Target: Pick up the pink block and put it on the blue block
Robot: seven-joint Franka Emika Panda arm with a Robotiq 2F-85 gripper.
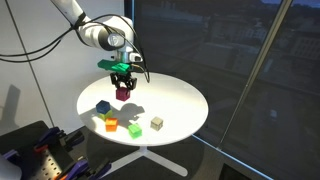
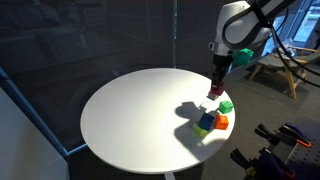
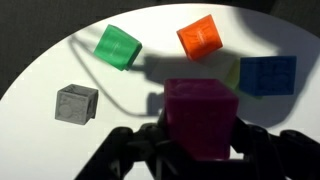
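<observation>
While I held the pink block in my gripper, jaws closed narrow on its two opposite sides, it hung clear of the white round table, with its shadow falling on the tabletop below. The pick looked done and the placing not yet.

In the wrist view the pink block filled the lower middle, clamped between my dark fingers. The blue block sat off to one side of it, near but not underneath. The orange cube and the green cube lay further out, and the grey-beige cube was well apart on the other side. In an exterior view the blue block sat just beside the orange cube, with the green cube close by.

Risks, as I judged them:
- Blue was not under pink, so lowering here would have put pink on the bare table or clipped blue's edge.
- Orange was close to blue, so a finger coming down on that side could have shoved either cube and shifted the target.
- Both cubes were small, so an off-centre or twisted release might have let pink slide or tip off.
- Coming down too low would have pressed blue sideways, and letting go too high would have bounced pink.
- I could not tell how deep the grip sat on the block.
</observation>
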